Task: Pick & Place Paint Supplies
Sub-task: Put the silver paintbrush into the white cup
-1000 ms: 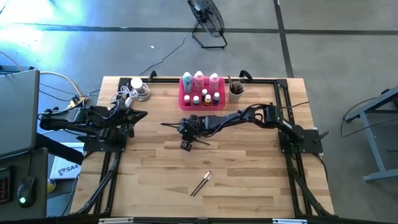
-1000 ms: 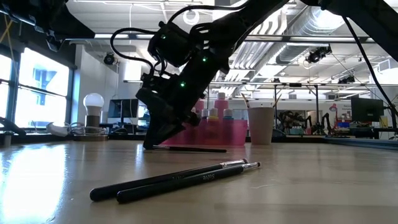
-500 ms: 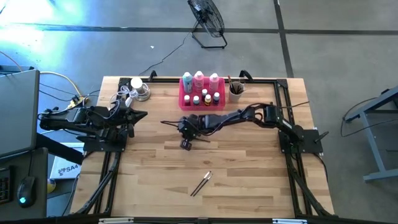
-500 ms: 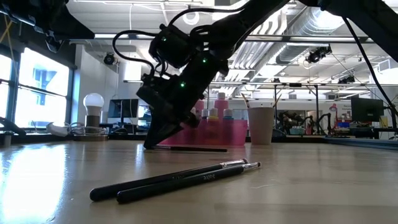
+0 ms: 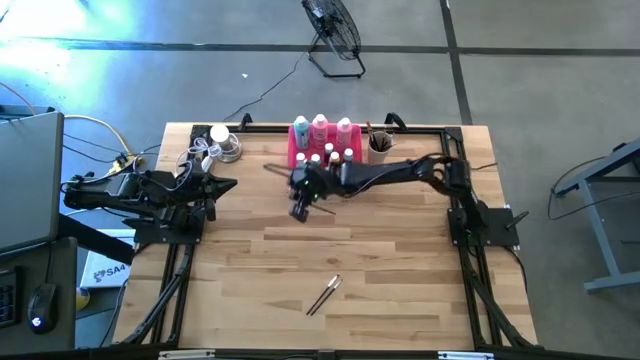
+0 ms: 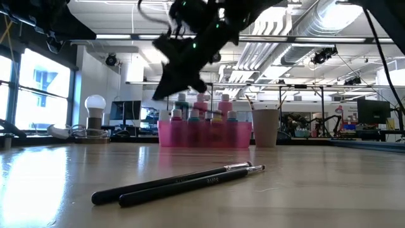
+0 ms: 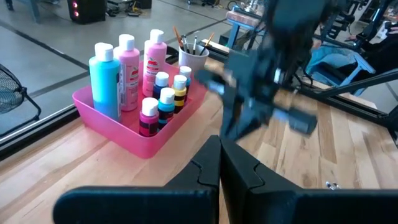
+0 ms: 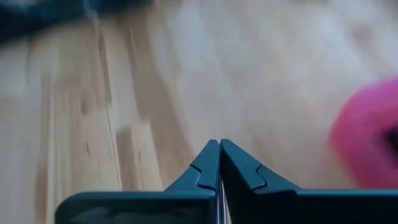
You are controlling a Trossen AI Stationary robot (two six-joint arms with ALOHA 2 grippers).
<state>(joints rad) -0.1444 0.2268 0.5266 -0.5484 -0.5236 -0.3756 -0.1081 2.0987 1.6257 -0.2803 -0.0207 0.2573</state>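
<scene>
The right gripper (image 5: 301, 188), raised off the table just beside the pink tray (image 5: 297, 160), is pinched shut on a thin paintbrush (image 5: 274, 169) (mostly lost in blur). Two more paintbrushes (image 6: 177, 183) lie side by side. The left gripper (image 5: 232, 184) waits closed.

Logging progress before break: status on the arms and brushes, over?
Right gripper shut on a paintbrush, raised beside pink tray. Left gripper shut, parked at left edge. Two paintbrushes lie loose on table.
</scene>
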